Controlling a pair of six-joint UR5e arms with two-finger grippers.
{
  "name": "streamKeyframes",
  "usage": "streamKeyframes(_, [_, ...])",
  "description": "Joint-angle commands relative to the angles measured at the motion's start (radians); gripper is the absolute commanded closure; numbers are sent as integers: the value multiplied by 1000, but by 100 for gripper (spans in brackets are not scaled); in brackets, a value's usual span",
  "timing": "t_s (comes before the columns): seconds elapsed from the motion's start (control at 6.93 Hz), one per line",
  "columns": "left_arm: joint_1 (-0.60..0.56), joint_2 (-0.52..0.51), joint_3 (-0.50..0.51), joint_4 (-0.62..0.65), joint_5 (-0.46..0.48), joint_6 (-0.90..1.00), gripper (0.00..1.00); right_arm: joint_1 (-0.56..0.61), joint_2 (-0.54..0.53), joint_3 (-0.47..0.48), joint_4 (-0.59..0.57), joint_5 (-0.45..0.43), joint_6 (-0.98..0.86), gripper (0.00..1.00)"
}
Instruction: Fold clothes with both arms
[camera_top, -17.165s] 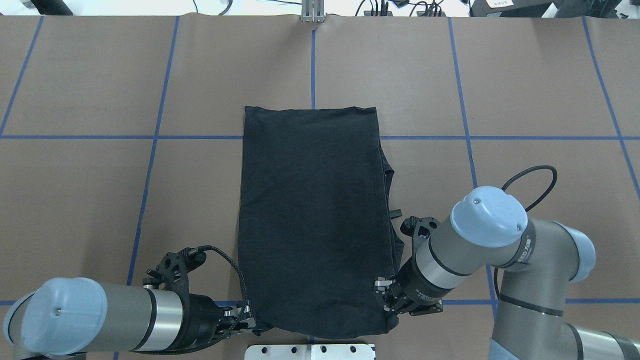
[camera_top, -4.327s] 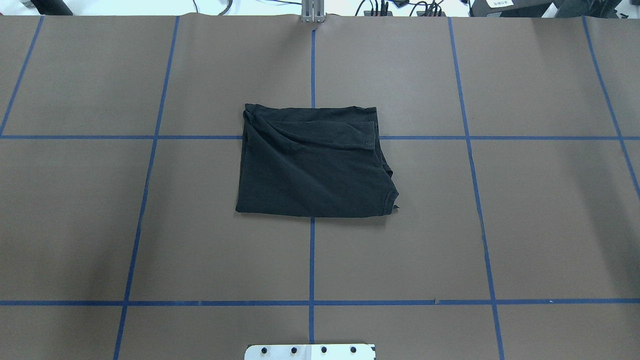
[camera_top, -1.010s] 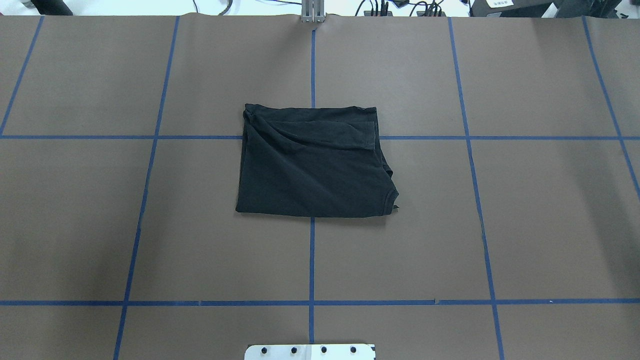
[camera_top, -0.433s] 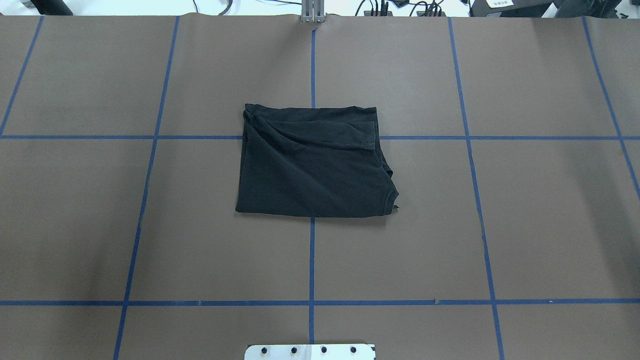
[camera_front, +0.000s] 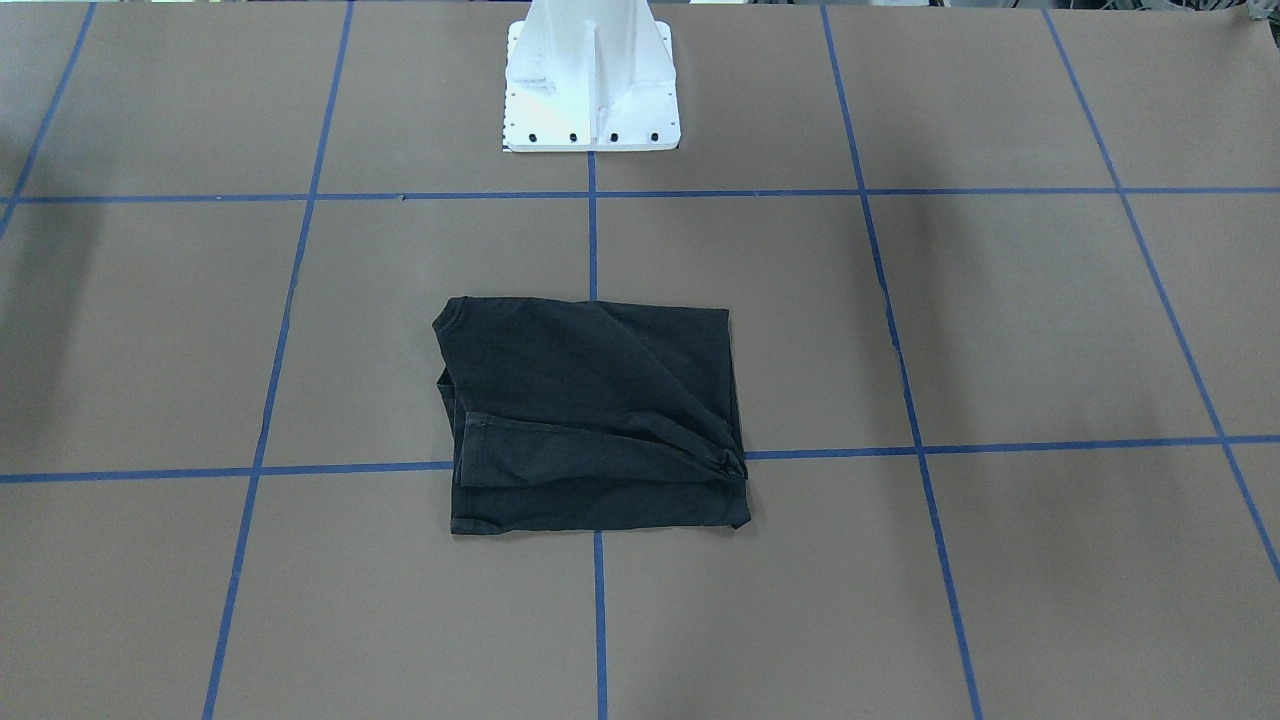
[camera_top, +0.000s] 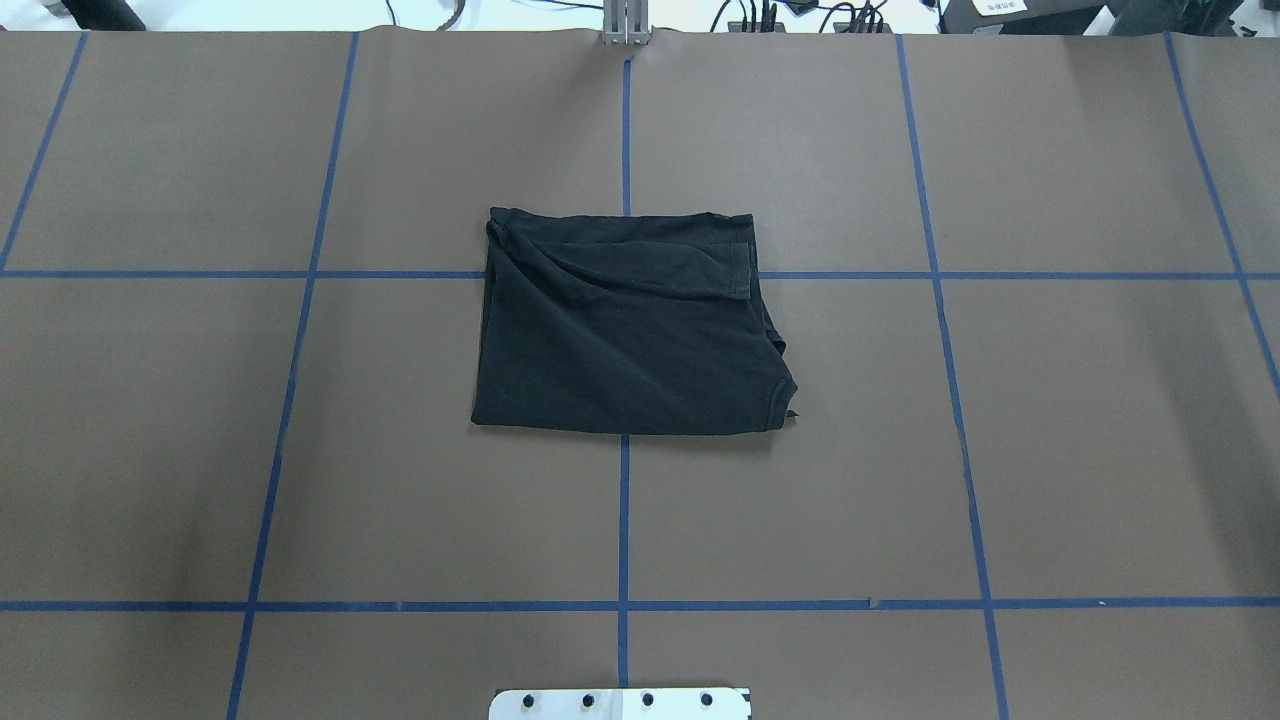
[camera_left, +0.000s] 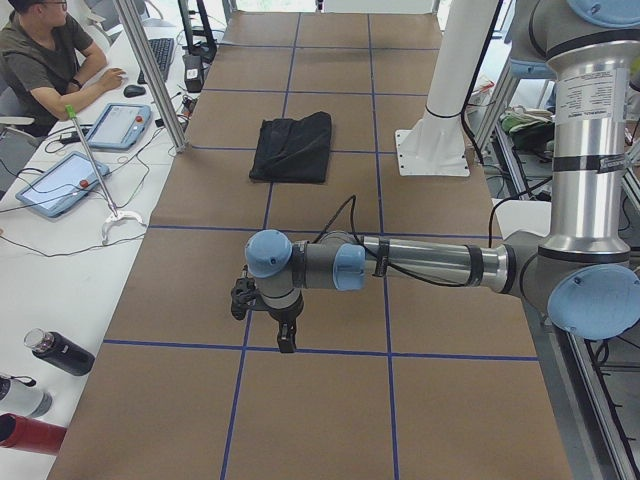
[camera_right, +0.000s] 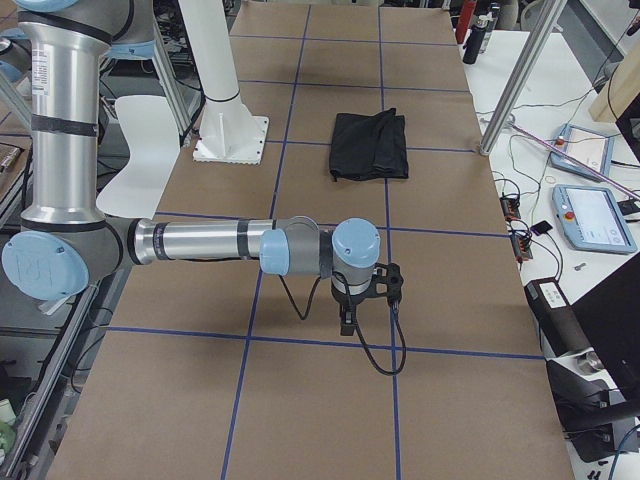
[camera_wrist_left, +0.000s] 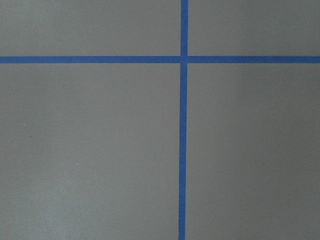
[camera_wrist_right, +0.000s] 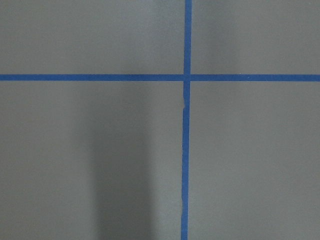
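- Centrally, the black T-shirt (camera_top: 630, 330) lies folded into a roughly square packet in the middle of the table (camera_top: 300, 450), plain side up, with no print showing.
- It straddles the middle line of the blue tape grid (camera_top: 623, 520); its far part crosses one of the transverse lines.
- A narrower folded-over layer with a hemmed edge lies across the far part of the packet. The cloth bunches into small creases at the far left corner as seen from overhead.
- The near edge is a clean fold. A curved seamed edge and a small protruding tab show at the near right corner.
- Nothing touches the garment.
- The white pedestal base (camera_front: 590, 80) stands on the same middle line, at the robot's edge of the table and well apart from the shirt.
- The left arm (camera_left: 430, 265) reaches out low over bare table towards the left end. The left gripper (camera_left: 285, 335) points downward near a tape crossing, well apart from the shirt; whether its fingers are apart or together cannot be told.
- The right arm (camera_right: 200, 242) is posed alike towards the right end. The right gripper (camera_right: 347, 320) points downward just above a tape line; its finger state cannot be told either.
- Both wrist views show only brown surface and a tape crossing.
- Beyond the far edge, a seated person (camera_left: 40, 60) works at a white bench, where a handheld control tablet (camera_left: 60, 183) lies.
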Motion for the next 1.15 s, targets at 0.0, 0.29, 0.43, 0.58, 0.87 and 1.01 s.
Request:
streamKeyframes(0.0, [0, -1, 0, 0, 0, -1, 1, 0, 0, 0, 0, -1, 0, 0])
streamKeyframes(0.29, [0, -3, -1, 2, 0, -1, 1, 0, 0, -5, 0, -1, 0, 0])
streamKeyframes(0.43, [0, -2, -6, 2, 2, -1, 1, 0, 1, -6, 0, -1, 0, 0])
streamKeyframes(0.58, [0, -1, -5, 2, 2, -1, 1, 0, 9, -20, 0, -1, 0, 0])
streamKeyframes(0.87, [0, -1, -5, 2, 0, -1, 1, 0, 15, -34, 0, -1, 0, 0])
streamKeyframes(1.01, [0, -3, -5, 2, 0, -3, 1, -1, 17, -34, 0, -1, 1, 0])
